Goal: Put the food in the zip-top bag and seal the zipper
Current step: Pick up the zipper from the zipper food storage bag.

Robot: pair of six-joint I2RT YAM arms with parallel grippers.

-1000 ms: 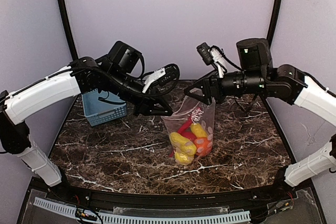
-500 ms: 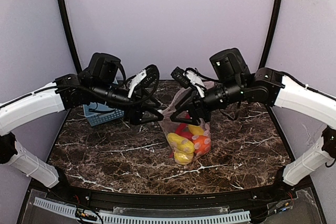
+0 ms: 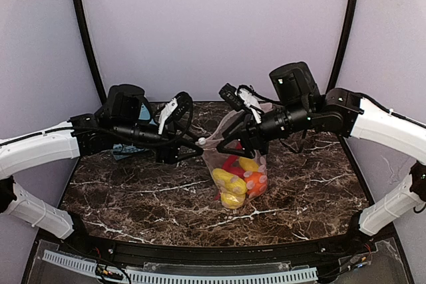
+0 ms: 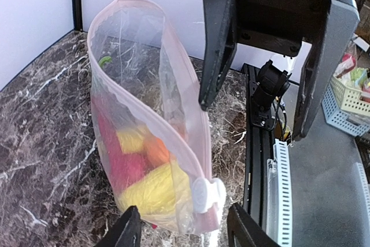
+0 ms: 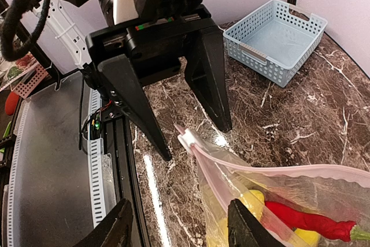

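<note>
A clear plastic zip-top bag printed with white dots (image 3: 234,161) stands upright mid-table, its mouth gaping. The thin pale pink zipper strip (image 4: 147,121) is unsealed, its small white slider (image 4: 208,194) at the left end. Inside (heaped low) lie yellow toy pieces (image 3: 229,181), an orange ball (image 3: 255,182) and a long red chili (image 5: 306,219).

I have my left arm (image 3: 40,152) and right arm (image 3: 389,123) reaching in from either side, upper links sloping up from the bases and forearms running nearly level toward the middle. My left hand (image 3: 198,147) points rightward, its two black fingers (image 5: 132,105) spread wide with nothing clamped between them. My right hand (image 3: 229,153) points leftward and slightly down, its fingers (image 4: 215,39) likewise parted and gripping nothing. The two hands face each other tip to tip, close together but not touching.
</note>
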